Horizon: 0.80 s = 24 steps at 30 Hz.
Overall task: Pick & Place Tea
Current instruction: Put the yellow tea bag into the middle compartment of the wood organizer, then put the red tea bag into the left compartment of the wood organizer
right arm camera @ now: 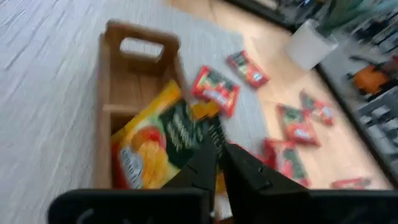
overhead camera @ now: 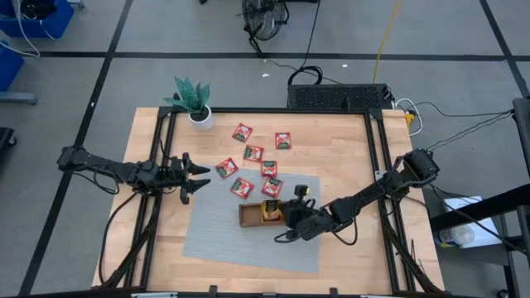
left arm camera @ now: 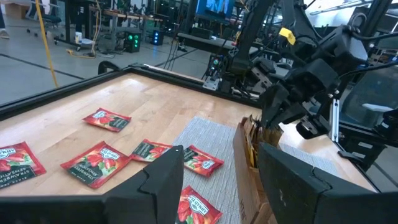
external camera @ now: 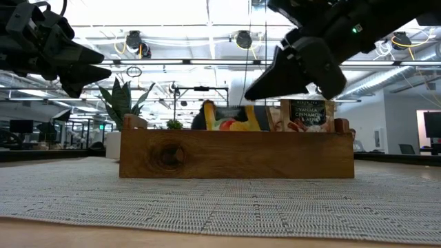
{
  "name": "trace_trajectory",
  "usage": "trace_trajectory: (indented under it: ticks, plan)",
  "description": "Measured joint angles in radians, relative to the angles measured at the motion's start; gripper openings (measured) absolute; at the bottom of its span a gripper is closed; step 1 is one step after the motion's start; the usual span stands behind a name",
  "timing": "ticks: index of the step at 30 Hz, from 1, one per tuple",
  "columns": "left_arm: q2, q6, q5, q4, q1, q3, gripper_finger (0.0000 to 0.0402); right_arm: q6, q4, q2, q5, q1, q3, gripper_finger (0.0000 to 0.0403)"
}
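Note:
A brown wooden tray (overhead camera: 248, 217) stands on a grey mat (overhead camera: 224, 240); it also shows in the low view (external camera: 234, 155). Orange-yellow and dark green sachets (right arm camera: 146, 149) stand in its compartments (external camera: 306, 114). Several red sachets (overhead camera: 253, 153) lie flat on the wood and on the mat's far edge (left arm camera: 96, 163). My right gripper (overhead camera: 290, 217) hovers over the tray (right arm camera: 130, 74), with its fingers (right arm camera: 205, 165) shut and nothing seen between them. My left gripper (overhead camera: 197, 175) is open and empty, left of the red sachets (left arm camera: 227, 186).
A potted plant (overhead camera: 195, 99) stands at the table's far left corner. Black frame rails run along the table's left and right sides (overhead camera: 377, 149). Bare wood lies between the scattered sachets and the right rail.

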Motion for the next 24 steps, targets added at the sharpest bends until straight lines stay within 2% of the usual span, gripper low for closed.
trace_trajectory:
  ticks: [8,14,18,21,24]
  plan:
    - [0.000,0.000,0.000,0.000,0.000,0.000,0.0205,-0.134,0.096,-0.004,0.029,0.007,0.000,0.0060]
    - [0.000,0.000,0.000,0.000,0.000,0.000,0.0205,-0.140,0.043,-0.128,0.042,0.049,-0.026,0.0064]
    - [0.000,0.000,0.000,0.002,0.000,0.000,0.0205,-0.106,0.053,-0.322,-0.148,0.023,-0.161,0.0055]
    - [0.000,0.000,0.000,0.002,0.000,0.000,0.0205,-0.061,0.079,-0.498,-0.338,-0.073,-0.301,0.0047]
    - [0.000,0.000,0.000,0.002,0.000,0.001,0.0205,-0.046,0.144,-0.682,-0.459,-0.198,-0.468,0.0040]
